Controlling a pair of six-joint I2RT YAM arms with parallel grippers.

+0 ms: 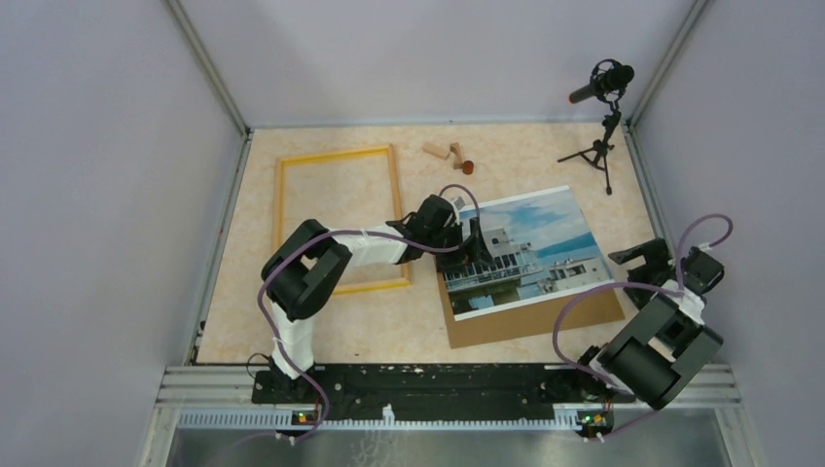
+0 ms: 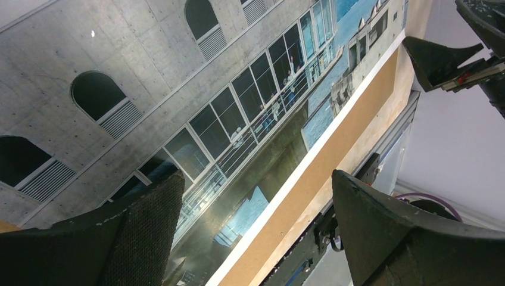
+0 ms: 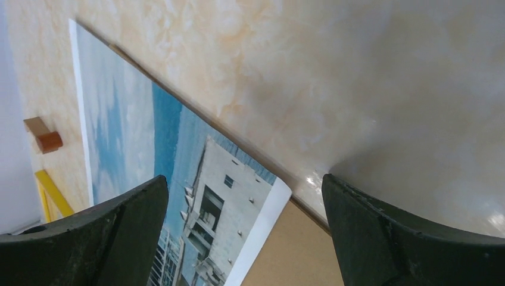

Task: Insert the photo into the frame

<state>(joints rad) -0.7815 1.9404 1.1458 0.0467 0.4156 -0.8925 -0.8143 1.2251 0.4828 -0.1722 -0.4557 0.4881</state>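
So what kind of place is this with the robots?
Probably a robot lab's recording booth: plain grey walls box in a table, the left arm and right arm are bolted to a metal rail, and a microphone stands on a tripod.

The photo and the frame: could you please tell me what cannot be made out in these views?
- Top view: the left arm covers the frame's near left corner and part of its right rail.
- Top view: the left gripper hides the photo's left edge; contact cannot be told.
- Right wrist view: the frame is mostly hidden by the gripper's left finger.
- Top view: the photo covers most of the brown board.
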